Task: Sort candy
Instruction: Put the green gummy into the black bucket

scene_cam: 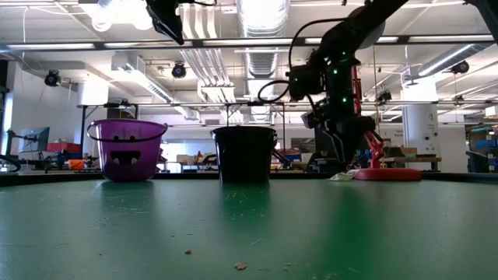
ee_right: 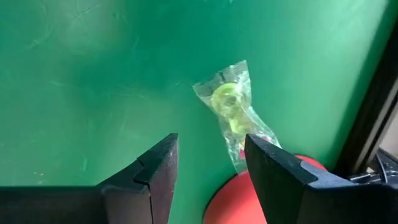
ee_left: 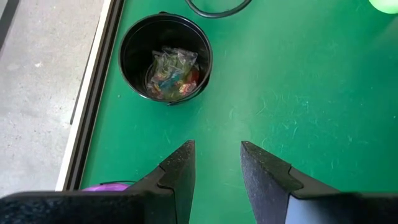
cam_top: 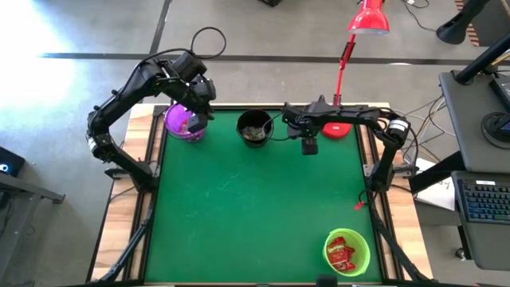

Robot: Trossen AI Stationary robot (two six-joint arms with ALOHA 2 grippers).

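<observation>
Candy fills three bowls on the green surface [cam_top: 255, 207] seen from above. At the upper left of the overhead frame, the purple bowl [cam_top: 185, 123] holds a few sweets, and the left claw [cam_top: 197, 102] hangs high, just right of it, its fingers [ee_left: 179, 171] parted with nothing between them. Just right of it, at top centre, the black bowl [cam_top: 255, 127] carries a heap of clear and greenish twisted wrappers [ee_left: 172, 74]. Further right along the top edge, the right claw [cam_top: 309, 142] hovers beside the red lamp base [cam_top: 337, 128], its fingers [ee_right: 158, 165] partly open and empty. In its wrist view, one clear-wrapped sweet with a yellow-green ring [ee_right: 231, 107] lies loose on the surface just ahead of the fingers, its near end touching the lamp base. At the lower right of the overhead frame, the green bowl [cam_top: 347, 252] holds shiny red wrappers [cam_top: 341, 253]. Well above that bowl, one small red piece [cam_top: 359, 206] lies at the surface's right edge.
</observation>
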